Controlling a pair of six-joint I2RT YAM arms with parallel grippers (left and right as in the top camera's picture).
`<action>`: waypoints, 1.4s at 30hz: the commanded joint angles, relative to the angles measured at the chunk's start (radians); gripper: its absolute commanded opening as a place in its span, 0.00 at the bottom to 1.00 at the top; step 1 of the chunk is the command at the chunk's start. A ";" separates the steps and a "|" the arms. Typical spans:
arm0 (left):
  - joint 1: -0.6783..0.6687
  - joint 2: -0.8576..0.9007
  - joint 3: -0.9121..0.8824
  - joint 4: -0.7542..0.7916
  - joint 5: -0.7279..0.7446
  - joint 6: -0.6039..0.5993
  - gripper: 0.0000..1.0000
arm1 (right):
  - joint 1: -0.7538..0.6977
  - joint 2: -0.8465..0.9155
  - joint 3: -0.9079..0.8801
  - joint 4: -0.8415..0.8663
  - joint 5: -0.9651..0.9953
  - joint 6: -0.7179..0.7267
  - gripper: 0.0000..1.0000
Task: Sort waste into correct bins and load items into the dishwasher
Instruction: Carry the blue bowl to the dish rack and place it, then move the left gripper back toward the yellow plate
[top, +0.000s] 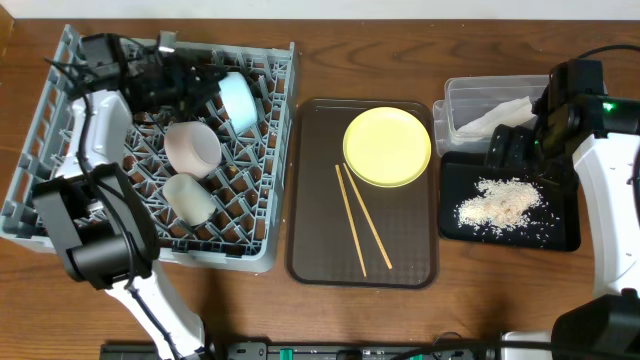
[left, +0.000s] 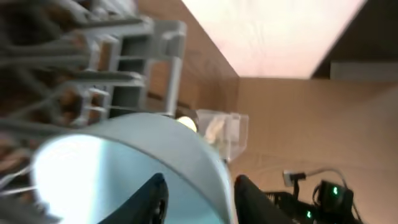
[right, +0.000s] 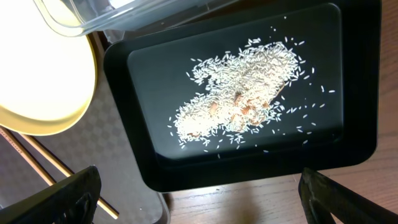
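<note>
light blue bowl (left: 124, 155) blurred, yellow plate (right: 37, 68) cropped

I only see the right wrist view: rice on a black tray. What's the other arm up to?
Observer: The left gripper is at the grey dish rack, fingers astride the light blue bowl at its rim.
Operator: Anything else in there?
Observer: A white bowl and a small white cup.
Operator: That clear thing at my top edge?
Observer: A clear tub holding a crumpled white napkin.
</note>
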 joint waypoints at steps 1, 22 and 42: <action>0.050 0.014 0.003 0.002 -0.064 0.001 0.50 | -0.017 -0.010 0.018 -0.002 0.010 -0.013 0.99; 0.086 -0.202 0.004 -0.025 -0.192 0.094 0.70 | -0.017 -0.010 0.018 -0.006 0.010 -0.013 0.99; -0.707 -0.391 -0.091 -0.596 -0.953 0.094 0.88 | -0.017 -0.010 0.018 -0.005 0.010 -0.013 0.99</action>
